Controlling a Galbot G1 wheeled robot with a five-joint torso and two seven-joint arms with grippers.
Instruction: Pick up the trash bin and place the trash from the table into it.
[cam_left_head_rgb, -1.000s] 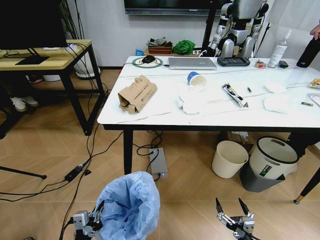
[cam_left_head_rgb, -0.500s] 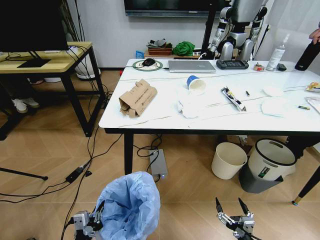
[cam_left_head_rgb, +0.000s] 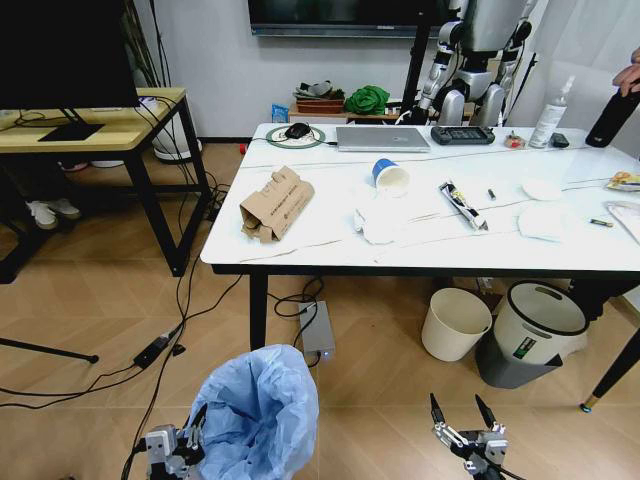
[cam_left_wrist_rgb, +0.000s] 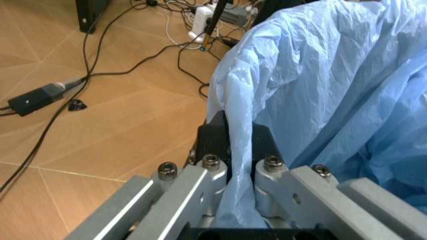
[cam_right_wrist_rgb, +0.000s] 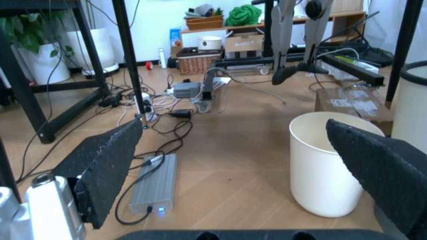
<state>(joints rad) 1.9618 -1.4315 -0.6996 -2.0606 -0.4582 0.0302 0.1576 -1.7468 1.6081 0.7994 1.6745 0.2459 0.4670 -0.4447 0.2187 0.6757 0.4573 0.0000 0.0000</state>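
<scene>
No words or numbers can be read. The cardboard carton (cam_left_head_rgb: 276, 204) at the table's (cam_left_head_rgb: 300, 250) nine o'clock side carries print, as does the bin's green label (cam_left_head_rgb: 526, 345), both illegible.

The left gripper (cam_left_head_rgb: 197, 428) is built of silver-grey metal links with a small boxy metal block at its base and dark pointed tips. In the left wrist view, the left gripper (cam_left_wrist_rgb: 230, 150) shows flat brushed-aluminium bars running side by side, each pinned with a round socket-head screw, four screws in a row, and black blunt pads (cam_left_wrist_rgb: 217, 140) ahead of them. The right gripper (cam_left_head_rgb: 458, 412) has two slim black fingers tapering to sharp points, set on a silver jointed frame with small dark screws. From the right wrist, its fingers (cam_right_wrist_rgb: 110, 167) look broad, matte black and finely textured, beside a white cylindrical part with a metal cap.
</scene>
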